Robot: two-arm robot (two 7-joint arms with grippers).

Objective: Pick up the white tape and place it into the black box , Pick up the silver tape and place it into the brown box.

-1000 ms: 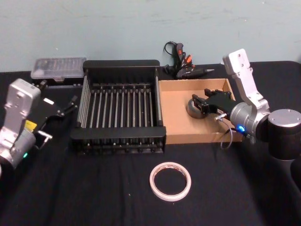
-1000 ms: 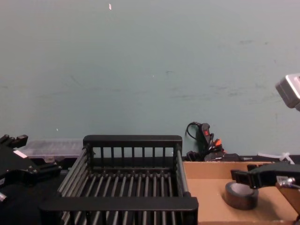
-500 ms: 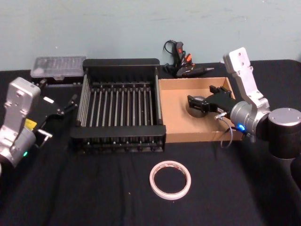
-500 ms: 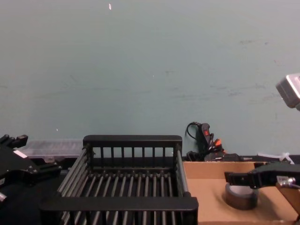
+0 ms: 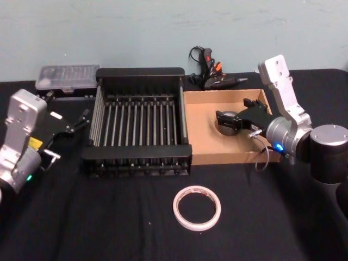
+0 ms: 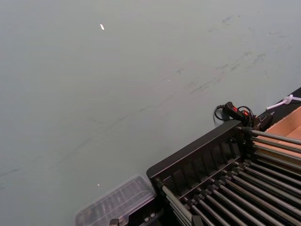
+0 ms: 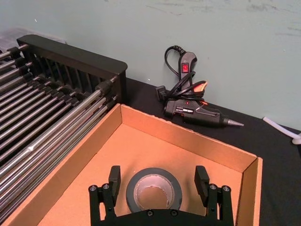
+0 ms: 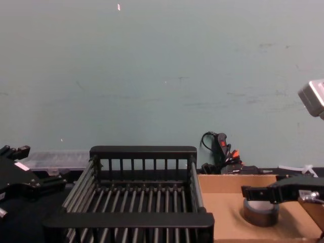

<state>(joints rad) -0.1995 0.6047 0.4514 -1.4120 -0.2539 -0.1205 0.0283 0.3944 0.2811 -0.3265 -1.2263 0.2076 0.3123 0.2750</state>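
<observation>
Right wrist view: right pincer spread, straddling silver tape.

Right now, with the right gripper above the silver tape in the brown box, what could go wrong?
1. The right gripper is open, its fingers straddling the silver tape; lifting off askew might drag the roll.
2. The roll lies on the brown box floor, so a finger could catch cardboard.
3. The white tape lies flat on the table, hard to grip.
</observation>
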